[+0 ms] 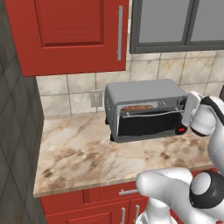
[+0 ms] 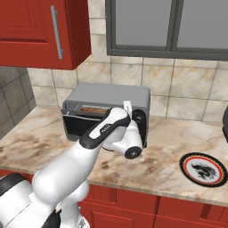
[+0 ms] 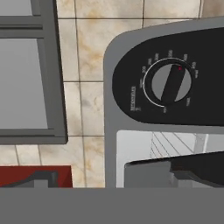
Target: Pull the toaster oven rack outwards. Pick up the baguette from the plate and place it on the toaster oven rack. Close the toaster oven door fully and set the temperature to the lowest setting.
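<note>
The grey toaster oven (image 1: 144,92) (image 2: 111,95) stands on the counter against the tiled wall. Its dark glass door (image 1: 151,124) is almost up, with the top edge leaning out a little. Through that gap the baguette (image 1: 136,107) (image 2: 91,108) lies on the rack (image 3: 170,144) inside. My gripper (image 1: 187,109) (image 2: 129,108) hovers open and holding nothing in front of the black control strip at the oven's right end. The hand view looks straight at a round knob (image 3: 168,83) with a red mark, a short way off.
An empty round plate (image 2: 203,169) with a red and black rim lies on the counter to the right of the oven. Red wall cabinets (image 1: 74,30) and a grey-framed window (image 2: 169,26) hang above. A wall socket (image 1: 96,98) sits left of the oven.
</note>
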Available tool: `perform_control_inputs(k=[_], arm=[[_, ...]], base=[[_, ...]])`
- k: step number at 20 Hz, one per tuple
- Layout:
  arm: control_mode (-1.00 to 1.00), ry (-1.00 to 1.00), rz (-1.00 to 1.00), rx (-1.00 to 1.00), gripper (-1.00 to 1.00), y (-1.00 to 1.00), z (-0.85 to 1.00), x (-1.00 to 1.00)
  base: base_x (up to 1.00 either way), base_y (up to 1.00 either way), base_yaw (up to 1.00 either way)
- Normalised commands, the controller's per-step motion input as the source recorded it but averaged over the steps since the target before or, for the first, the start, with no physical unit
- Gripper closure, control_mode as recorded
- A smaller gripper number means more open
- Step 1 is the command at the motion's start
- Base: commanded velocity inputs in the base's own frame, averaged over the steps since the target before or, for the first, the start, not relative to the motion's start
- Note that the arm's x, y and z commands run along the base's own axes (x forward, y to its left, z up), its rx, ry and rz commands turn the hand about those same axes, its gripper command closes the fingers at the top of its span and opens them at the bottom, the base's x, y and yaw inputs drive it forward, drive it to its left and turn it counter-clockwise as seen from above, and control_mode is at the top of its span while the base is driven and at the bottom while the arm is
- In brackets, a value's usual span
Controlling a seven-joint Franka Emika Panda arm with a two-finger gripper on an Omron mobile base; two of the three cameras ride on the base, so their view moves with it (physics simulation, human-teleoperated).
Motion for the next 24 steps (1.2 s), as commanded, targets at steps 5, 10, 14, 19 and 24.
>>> perform_control_inputs(k=[5,10,14,19,24], arm=[[-1.00,0.00,0.00,0.00,-1.00,0.09,0.10,0.16],[-1.00,0.00,0.00,0.00,-1.00,0.06,0.10,0.22],[-1.00,0.00,0.00,0.00,-1.00,0.01,0.09,0.36],[-1.00,0.00,0.00,0.00,-1.00,0.00,0.07,0.38],[-1.00,0.00,0.00,0.00,-1.00,0.00,0.03,0.38]], base=[[0.00,0.00,0.00],[0.00,0.00,0.00],[0.00,0.00,0.00],[0.00,0.00,0.00],[0.00,0.00,0.00]])
